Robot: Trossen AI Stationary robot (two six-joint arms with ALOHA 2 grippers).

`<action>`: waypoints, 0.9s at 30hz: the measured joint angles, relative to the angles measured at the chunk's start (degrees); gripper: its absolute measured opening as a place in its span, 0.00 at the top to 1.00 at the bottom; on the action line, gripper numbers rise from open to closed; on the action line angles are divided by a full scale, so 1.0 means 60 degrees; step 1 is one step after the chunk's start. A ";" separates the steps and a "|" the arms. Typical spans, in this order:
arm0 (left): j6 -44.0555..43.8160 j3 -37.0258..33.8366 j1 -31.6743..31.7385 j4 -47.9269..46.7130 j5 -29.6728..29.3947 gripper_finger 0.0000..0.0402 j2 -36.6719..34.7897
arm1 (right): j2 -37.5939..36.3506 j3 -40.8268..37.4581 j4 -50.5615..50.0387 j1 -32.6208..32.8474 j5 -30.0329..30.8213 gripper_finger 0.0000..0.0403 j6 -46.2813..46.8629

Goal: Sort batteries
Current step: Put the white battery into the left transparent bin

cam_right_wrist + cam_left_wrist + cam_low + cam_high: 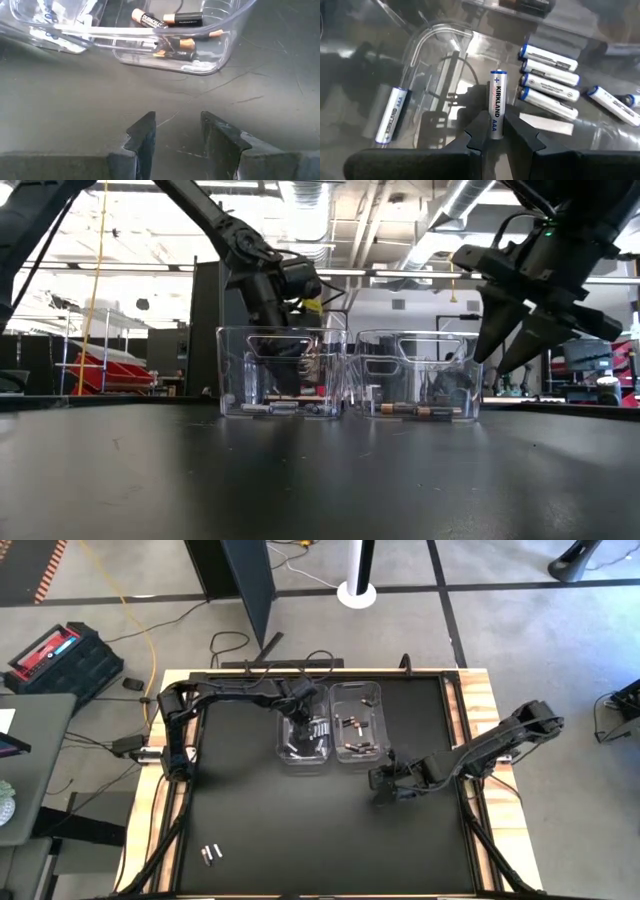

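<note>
Two clear bins stand side by side at the table's far middle. The left bin holds several silvery-white batteries. The right bin holds dark, copper-ended batteries. My left gripper reaches down into the left bin, shut on one white AAA battery. My right gripper hangs open over bare table, just near-right of the right bin, with nothing between its fingers. My left gripper pinches the white battery by its minus end between its two fingers. The fingers slant down from above into the left bin. The battery sticks out past the fingertips along them, plus end farthest out. Whether that end touches the bin's floor, I cannot tell.
A few loose batteries lie on the black mat near the table's near left corner. Another white battery lies apart from the row in the left bin. Open mat spreads across the near half of the table.
</note>
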 joint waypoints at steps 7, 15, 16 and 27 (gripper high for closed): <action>-0.0038 -0.0034 0.0000 -0.0094 0.0030 0.88 0.0000 | 0.0000 0.0000 -0.0001 0.0004 0.0000 0.57 0.0001; -0.0086 -0.0034 0.0000 -0.0249 0.0109 0.79 0.0000 | 0.0000 0.0000 -0.0004 0.0004 0.0000 0.57 -0.0004; -0.0071 -0.0032 0.0000 -0.0249 0.0109 0.78 0.0000 | 0.0000 0.0000 -0.0006 0.0004 0.0000 0.57 -0.0004; -0.0234 0.1380 0.0000 -0.1691 0.0110 0.76 -0.0500 | 0.0000 0.0000 -0.0006 0.0126 0.0000 0.57 -0.0458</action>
